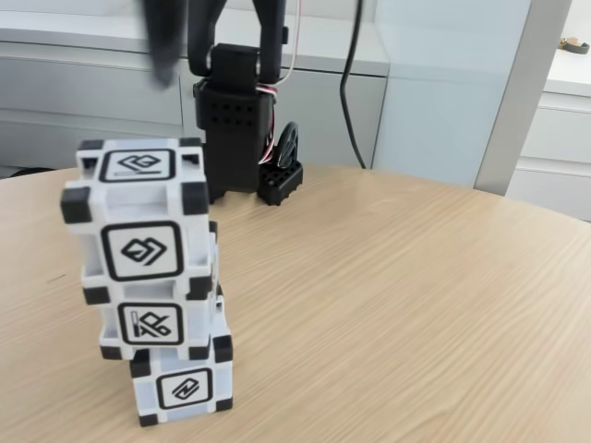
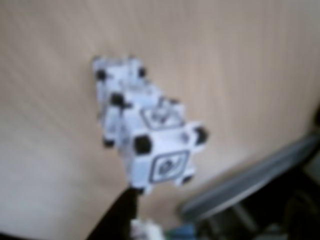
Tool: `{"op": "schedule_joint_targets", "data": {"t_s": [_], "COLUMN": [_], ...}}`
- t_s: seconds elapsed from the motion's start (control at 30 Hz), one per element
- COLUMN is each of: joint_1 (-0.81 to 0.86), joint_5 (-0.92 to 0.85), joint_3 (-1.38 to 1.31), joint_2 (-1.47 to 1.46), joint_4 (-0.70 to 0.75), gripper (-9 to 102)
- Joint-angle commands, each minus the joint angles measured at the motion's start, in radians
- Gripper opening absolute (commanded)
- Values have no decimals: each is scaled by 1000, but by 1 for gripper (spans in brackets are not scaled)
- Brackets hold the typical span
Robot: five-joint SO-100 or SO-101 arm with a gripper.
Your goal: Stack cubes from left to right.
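**Three cubes in one leaning tower**

My jaws I cannot read: in the wrist view only a dark, blurred tip of them shows just below the tower, and whether they stand open or closed is beyond telling. They appear to hold nothing, though the tip lies close against the top cube's lower edge there.

Taking the bottom cube (image 1: 182, 386) as my landmark, in the fixed view it sits on the wooden surface (image 1: 397, 305) near the front edge. The middle cube (image 1: 155, 318) rests directly on it, shifted a little to the left. The top cube (image 1: 140, 217) rests on the middle one, shifted left again and slightly turned, so the tower steps leftward as it rises. Each face carries a black-framed glyph.

Behind the bottom cube and somewhat right, my black base (image 1: 235, 129) stands on the surface, with a dark cable (image 1: 347, 83) hanging beside it and pale cabinets beyond.
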Motion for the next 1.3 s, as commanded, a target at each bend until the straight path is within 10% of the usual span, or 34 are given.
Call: {"op": "schedule_joint_targets", "data": {"t_s": [0.0,0.13,1.27], "joint_1": [-101,-230,-318], "joint_5": [64,169,252], "joint_3": [-23,-21,402], "joint_2": [55,78,69], "joint_4": [26,14,-78], "gripper": [17,0,0]}}
